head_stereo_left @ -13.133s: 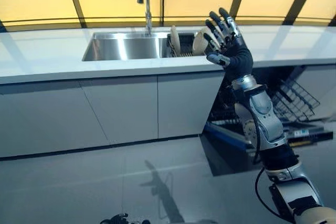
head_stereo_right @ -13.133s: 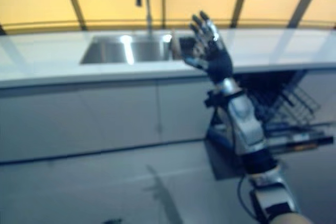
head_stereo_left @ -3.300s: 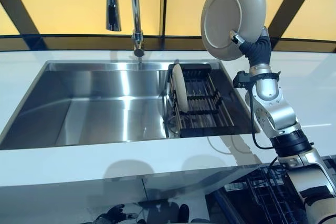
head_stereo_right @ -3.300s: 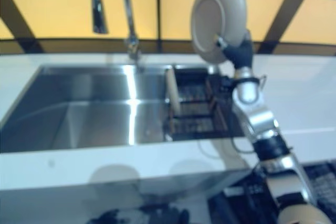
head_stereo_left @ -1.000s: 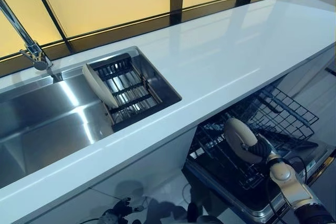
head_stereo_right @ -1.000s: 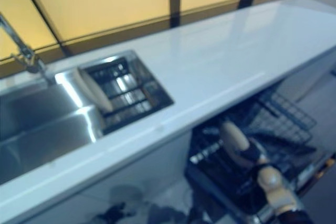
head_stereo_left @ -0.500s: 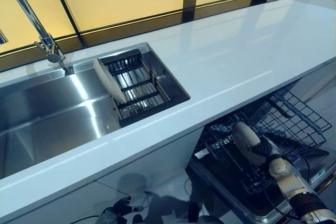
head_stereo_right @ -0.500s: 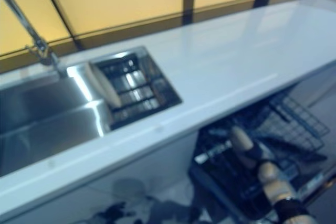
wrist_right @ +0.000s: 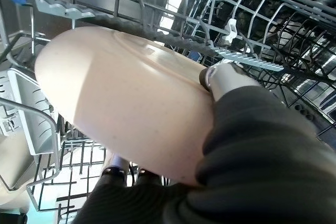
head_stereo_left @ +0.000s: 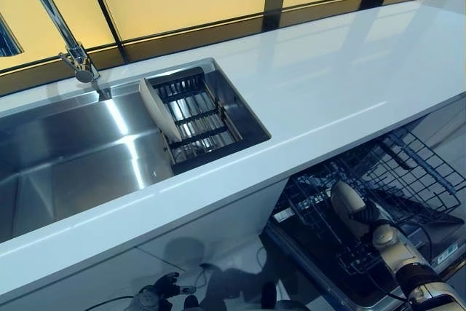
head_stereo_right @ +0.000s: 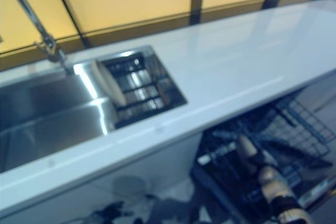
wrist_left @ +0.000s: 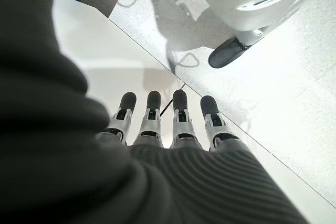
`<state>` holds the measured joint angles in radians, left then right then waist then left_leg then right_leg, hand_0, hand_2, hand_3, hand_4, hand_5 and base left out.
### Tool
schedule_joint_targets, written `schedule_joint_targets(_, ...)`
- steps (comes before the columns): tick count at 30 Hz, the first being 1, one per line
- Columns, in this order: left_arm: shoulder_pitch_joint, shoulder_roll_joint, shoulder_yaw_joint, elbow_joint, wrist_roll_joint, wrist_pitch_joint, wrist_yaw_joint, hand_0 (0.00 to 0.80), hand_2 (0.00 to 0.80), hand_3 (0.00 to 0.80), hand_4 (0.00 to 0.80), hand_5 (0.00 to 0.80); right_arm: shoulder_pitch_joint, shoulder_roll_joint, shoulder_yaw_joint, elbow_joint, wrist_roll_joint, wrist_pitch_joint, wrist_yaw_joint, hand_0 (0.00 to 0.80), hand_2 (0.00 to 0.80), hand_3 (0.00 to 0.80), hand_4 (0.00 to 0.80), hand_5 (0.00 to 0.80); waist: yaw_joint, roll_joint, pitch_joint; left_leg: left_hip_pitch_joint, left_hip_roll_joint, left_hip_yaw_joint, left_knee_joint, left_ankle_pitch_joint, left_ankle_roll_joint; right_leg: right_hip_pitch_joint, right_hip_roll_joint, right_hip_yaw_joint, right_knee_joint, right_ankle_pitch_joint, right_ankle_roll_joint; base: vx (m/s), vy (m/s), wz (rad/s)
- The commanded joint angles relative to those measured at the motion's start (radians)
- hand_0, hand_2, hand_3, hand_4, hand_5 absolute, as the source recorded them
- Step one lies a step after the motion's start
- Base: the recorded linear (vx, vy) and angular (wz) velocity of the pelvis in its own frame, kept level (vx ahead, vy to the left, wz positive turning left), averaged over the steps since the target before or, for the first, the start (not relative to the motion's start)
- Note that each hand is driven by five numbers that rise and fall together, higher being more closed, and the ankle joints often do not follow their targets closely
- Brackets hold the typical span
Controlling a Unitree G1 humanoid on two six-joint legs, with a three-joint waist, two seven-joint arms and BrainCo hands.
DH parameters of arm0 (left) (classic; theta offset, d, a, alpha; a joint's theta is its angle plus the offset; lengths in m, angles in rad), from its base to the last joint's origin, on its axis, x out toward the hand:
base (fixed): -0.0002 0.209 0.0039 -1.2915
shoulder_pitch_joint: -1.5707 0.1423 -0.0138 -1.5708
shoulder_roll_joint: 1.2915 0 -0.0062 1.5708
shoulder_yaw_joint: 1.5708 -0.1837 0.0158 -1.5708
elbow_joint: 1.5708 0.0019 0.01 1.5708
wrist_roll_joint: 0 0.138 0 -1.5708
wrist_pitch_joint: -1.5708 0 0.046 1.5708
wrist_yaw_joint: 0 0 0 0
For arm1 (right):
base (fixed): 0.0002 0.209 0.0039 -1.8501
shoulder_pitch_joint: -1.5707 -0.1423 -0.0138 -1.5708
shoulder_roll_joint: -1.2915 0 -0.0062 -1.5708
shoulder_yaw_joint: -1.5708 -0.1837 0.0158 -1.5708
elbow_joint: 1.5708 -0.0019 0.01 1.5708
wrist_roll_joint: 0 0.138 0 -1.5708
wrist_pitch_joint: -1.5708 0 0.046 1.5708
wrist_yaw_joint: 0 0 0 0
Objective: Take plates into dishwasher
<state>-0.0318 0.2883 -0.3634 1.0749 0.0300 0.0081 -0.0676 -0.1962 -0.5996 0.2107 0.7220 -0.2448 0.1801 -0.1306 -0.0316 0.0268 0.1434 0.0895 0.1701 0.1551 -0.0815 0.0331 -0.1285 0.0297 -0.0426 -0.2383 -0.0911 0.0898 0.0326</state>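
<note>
Dishwasher rack (head_stereo_left: 408, 172) | right hand (head_stereo_left: 370, 215) grips plate (wrist_right: 131, 103) | left hand (wrist_left: 168, 124) fingers straight

the right hand (head_stereo_left: 373, 214), empty and raised in front of the sink (head_stereo_left: 80, 154) at first, now grips a beige plate (head_stereo_left: 348, 204) down in the dishwasher rack (head_stereo_left: 404, 172) at lower right of the frame. seconds ago it holds that plate high above the sink's drying rack (head_stereo_left: 196, 118).
</note>
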Motion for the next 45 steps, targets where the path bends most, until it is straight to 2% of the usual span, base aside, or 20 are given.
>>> schedule_joint_targets(1,-0.065,0.026,-0.054,0.012,0.034,-0.023,-0.004,0.0,0.0,0.0,0.0,0.0,-0.087,0.039,0.055,0.088,-0.005,-0.006,-0.024,0.8,0.8,0.8,0.8,0.8,0.027,-0.061,-0.006,-0.055,-0.054,0.03,0.0,0.037,0.063,0.023,-0.004,0.036,0.029,-0.067,0.018,0.0,0.0,0.0)
schedule_joint_targets(8,-0.083,0.023,-0.065,0.022,0.039,-0.024,-0.009,0.0,0.0,0.0,0.0,0.0,-0.089,0.074,0.067,0.156,0.01,-0.024,-0.037,0.8,0.8,0.8,0.8,0.8,0.033,-0.059,-0.004,-0.06,-0.053,0.022,0.0,0.039,0.064,0.022,-0.003,0.034,0.03,-0.068,0.016,-0.002,-0.003,0.02)
schedule_joint_targets(23,-0.1,0.016,-0.066,0.05,0.046,-0.036,-0.01,0.0,0.0,0.0,0.0,0.0,-0.1,0.103,0.1,0.188,-0.012,-0.018,-0.024,0.8,0.8,0.8,0.8,0.8,0.037,-0.063,-0.007,-0.059,-0.057,0.015,-0.004,0.04,0.066,0.023,0.0,0.039,0.023,-0.063,0.017,-0.001,0.0,0.02)
schedule_joint_targets(25,-0.1,0.016,-0.067,0.051,0.047,-0.035,-0.01,0.0,0.0,0.0,0.0,0.0,-0.101,0.101,0.101,0.184,-0.011,-0.011,-0.021,0.725,0.725,0.725,0.725,0.725,0.037,-0.065,-0.008,-0.058,-0.057,0.016,-0.005,0.039,0.067,0.023,-0.001,0.039,0.022,-0.062,0.017,0.0,0.0,0.0)
schedule_joint_targets(26,-0.102,0.015,-0.066,0.055,0.047,-0.038,-0.008,0.0,0.0,0.0,0.0,0.0,-0.102,0.103,0.1,0.183,-0.011,-0.009,-0.022,0.58,0.58,0.58,0.58,0.58,0.037,-0.066,-0.008,-0.059,-0.058,0.015,-0.006,0.039,0.067,0.023,0.0,0.041,0.021,-0.061,0.017,0.0,0.0,0.0)
schedule_joint_targets(27,-0.103,0.015,-0.065,0.055,0.047,-0.038,-0.008,0.0,0.0,0.0,0.0,0.0,-0.103,0.103,0.1,0.182,-0.011,-0.007,-0.023,0.508,0.508,0.508,0.508,0.508,0.037,-0.066,-0.007,-0.059,-0.058,0.015,-0.006,0.039,0.067,0.023,0.0,0.041,0.02,-0.06,0.017,0.0,0.0,0.0)
schedule_joint_targets(28,-0.103,0.017,-0.065,0.055,0.047,-0.038,-0.008,0.0,0.0,0.0,0.0,0.0,-0.103,0.102,0.1,0.179,-0.011,-0.005,-0.022,0.198,0.198,0.198,0.198,0.198,0.037,-0.066,-0.007,-0.059,-0.058,0.015,-0.006,0.039,0.068,0.023,0.0,0.042,0.02,-0.06,0.017,0.0,0.0,0.0)
schedule_joint_targets(30,-0.107,0.017,-0.064,0.064,0.048,-0.043,-0.01,0.0,0.0,0.0,0.0,0.0,-0.108,0.106,0.098,0.193,-0.013,-0.015,-0.028,0.0,0.0,0.0,0.0,0.0,0.036,-0.066,-0.009,-0.057,-0.058,0.015,-0.006,0.037,0.069,0.022,0.001,0.042,0.022,-0.06,0.017,0.0,0.0,0.0)
schedule_joint_targets(45,-0.099,0.013,-0.054,0.074,0.057,-0.046,-0.008,0.0,0.0,0.0,0.0,0.0,-0.092,0.099,0.08,0.144,-0.02,-0.012,-0.044,0.0,0.0,0.0,0.0,0.0,0.03,-0.072,-0.022,-0.043,-0.06,0.022,-0.006,0.029,0.073,0.03,0.0,0.05,0.02,-0.059,0.02,0.0,0.0,0.0)
